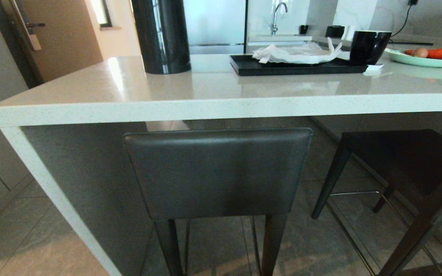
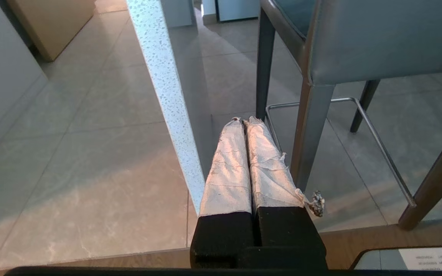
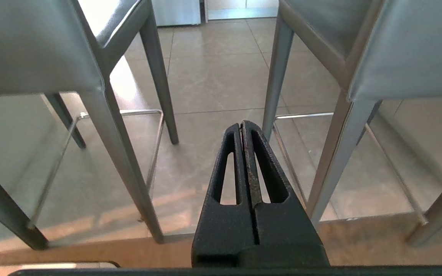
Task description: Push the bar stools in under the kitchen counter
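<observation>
I'm seeing the speckled glossy kitchen counter (image 1: 221, 103) over a leather-backed bar stool (image 1: 217, 172); the tape-wrapped left gripper (image 2: 243, 121) and ribbed black right gripper (image 3: 241, 124) are hanging pressed together, holding nothing

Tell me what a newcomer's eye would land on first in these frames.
The dark grey backrest of the nearer bar stool fills the middle of the head view, just below the edge of the glossy speckled kitchen counter. A second bar stool stands to its right. On the counter sit a tall black cylinder and a black tray with crumpled white paper.
</observation>
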Tool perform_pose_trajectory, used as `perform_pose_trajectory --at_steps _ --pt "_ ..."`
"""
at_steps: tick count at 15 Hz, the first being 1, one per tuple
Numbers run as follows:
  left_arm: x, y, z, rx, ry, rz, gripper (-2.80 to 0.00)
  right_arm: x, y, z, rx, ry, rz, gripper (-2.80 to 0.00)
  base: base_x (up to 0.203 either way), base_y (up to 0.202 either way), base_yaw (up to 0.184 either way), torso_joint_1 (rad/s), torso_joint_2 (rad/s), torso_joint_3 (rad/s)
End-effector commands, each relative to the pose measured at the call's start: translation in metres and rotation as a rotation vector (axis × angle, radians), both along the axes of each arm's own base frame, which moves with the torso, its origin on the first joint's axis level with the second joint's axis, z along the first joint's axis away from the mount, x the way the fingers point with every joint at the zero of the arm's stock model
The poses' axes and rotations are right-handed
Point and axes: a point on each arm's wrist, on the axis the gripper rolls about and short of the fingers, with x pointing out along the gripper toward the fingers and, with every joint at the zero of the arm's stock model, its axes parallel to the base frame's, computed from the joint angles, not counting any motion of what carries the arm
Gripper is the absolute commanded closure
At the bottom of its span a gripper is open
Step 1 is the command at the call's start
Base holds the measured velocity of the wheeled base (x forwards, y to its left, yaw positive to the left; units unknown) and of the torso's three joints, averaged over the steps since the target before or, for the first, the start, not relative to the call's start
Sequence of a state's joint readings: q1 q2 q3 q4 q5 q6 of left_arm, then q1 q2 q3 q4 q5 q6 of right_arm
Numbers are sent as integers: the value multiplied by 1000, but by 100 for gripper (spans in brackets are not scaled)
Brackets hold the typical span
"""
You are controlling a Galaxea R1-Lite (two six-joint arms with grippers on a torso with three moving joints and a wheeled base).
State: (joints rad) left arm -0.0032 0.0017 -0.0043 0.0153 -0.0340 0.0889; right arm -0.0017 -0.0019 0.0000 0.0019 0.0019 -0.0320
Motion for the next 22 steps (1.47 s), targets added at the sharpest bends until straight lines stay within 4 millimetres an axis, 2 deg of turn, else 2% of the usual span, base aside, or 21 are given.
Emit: perform_pose_trajectory --at_steps 1,4,22 --pt "0 0 0 -20 3 4 0 0 0 0 -35 5 10 0 0 0 0 0 0 0" --pt "0 0 0 -37 1 7 0 0 0 0 15 3 6 0 0 0 0 0 0 0" --pt "1 1 1 -80 -10 36 0 0 0 0 17 2 1 0 0 0 0 0 0 0"
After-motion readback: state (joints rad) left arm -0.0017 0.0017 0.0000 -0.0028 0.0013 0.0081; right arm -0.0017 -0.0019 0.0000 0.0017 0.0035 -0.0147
